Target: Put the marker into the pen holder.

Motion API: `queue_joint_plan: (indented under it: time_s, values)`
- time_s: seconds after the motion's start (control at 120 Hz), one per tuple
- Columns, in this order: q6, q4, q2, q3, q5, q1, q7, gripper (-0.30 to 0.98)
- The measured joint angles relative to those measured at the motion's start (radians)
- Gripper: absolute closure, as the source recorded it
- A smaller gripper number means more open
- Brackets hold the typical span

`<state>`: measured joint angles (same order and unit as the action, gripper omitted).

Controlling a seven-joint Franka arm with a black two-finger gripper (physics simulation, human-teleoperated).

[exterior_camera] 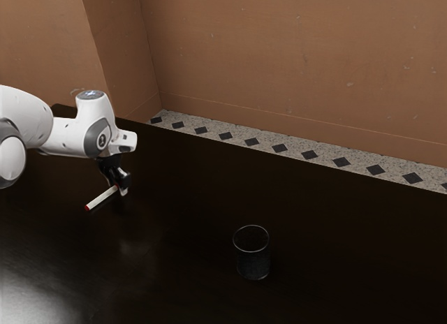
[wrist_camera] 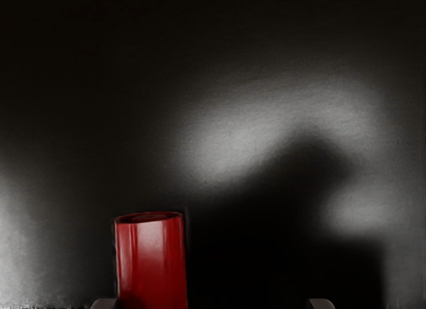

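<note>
At the exterior view's left, jaws spread over the worktop (exterior_camera: 188, 205); marker (exterior_camera: 100, 199) sits off-centre by one side, so probably needs centring before a pinch. Pen holder (exterior_camera: 253, 261) upright, near right, mouth up for insertion.

In the exterior view, the smooth tabletop (exterior_camera: 167, 282) is gleaming glossily at eight o'clock, the pen holder (exterior_camera: 252, 261) is looking glassy towards six, and the wall (exterior_camera: 279, 52) is appearing matt at one. The marker (wrist_camera: 152, 262) is shining like smooth plastic.

arm (exterior_camera: 26, 118): cut, exterior view's left edge | marker (exterior_camera: 102, 197): apparently part-hidden
</note>
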<state>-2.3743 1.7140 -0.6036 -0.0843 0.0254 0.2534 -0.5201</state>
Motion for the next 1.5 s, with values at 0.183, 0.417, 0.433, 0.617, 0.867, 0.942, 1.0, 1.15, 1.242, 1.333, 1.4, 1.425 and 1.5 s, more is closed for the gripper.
queue_joint_plan:
  time_s: [0.183, 0.417, 0.433, 0.617, 0.867, 0.942, 1.0, 1.15, 1.242, 1.333, 1.4, 1.425, 1.5]
  values:
    - [0.006, 0.001, 0.001, 0.0, -0.008, 0.0, 0.01, 0.44]
    - [0.009, 0.001, 0.001, 0.0, -0.012, -0.001, 0.021, 0.58]
    - [0.009, 0.001, 0.001, 0.0, -0.013, -0.001, 0.021, 0.59]
    - [0.009, 0.001, 0.002, 0.0, -0.01, -0.002, 0.031, 0.69]
    - [0.009, 0.007, 0.013, 0.013, 0.003, -0.003, 0.056, 0.77]
    - [0.019, 0.007, 0.032, 0.015, 0.007, -0.005, 0.065, 0.78]
    - [0.032, 0.006, 0.058, 0.023, 0.009, -0.007, 0.071, 0.78]
    - [0.081, 0.012, 0.173, 0.105, 0.019, -0.009, 0.09, 0.79]
    - [0.108, 0.033, 0.229, 0.197, 0.024, -0.01, 0.108, 0.79]
    - [0.127, 0.047, 0.285, 0.302, 0.027, -0.029, 0.128, 0.79]
    - [0.135, 0.071, 0.328, 0.338, 0.027, -0.081, 0.147, 0.79]
    - [0.137, 0.085, 0.344, 0.345, 0.026, -0.106, 0.155, 0.79]
    - [0.142, 0.137, 0.403, 0.356, 0.024, -0.187, 0.181, 0.79]
